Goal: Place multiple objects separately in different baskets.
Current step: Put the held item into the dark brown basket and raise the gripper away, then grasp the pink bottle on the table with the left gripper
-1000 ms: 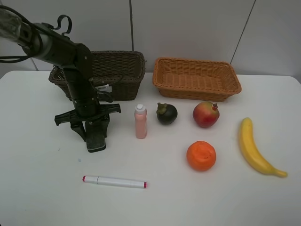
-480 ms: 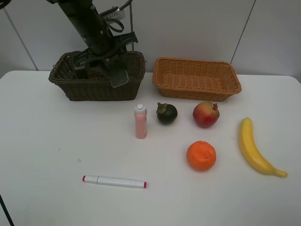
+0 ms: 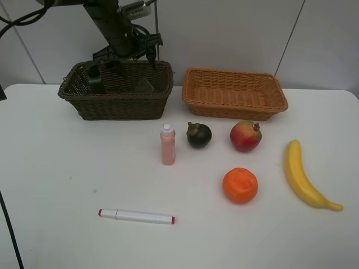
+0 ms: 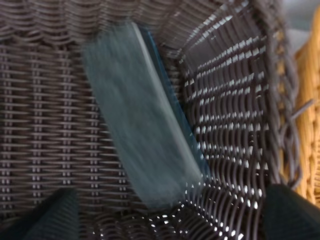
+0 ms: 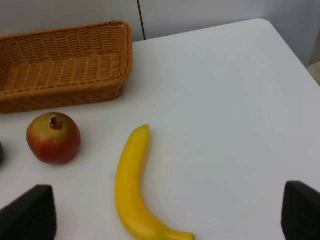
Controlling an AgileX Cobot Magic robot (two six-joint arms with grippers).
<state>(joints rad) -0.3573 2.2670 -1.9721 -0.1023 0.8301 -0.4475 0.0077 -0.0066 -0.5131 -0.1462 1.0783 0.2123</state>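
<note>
Now | my left gripper (image 3: 128,56) hangs jaws apart over dark basket (image 3: 115,106), far left | eraser (image 4: 142,125) lies free inside, leaning on its right wall | my right gripper (image 5: 165,215) apart, empty, over banana (image 5: 131,185) | fruit probably belongs in tan basket (image 3: 235,106)

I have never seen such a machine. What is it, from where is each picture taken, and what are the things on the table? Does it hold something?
It is a robot with two arms, each ending in a two-finger gripper. One camera looks down from high up; two sit on the wrists. The left gripper is open over the dark basket, where a black eraser block lies tilted, not gripped. The right gripper is open and empty, near the banana. The white table also holds a tan basket, pink bottle, mangosteen, red fruit, orange and marker.
</note>
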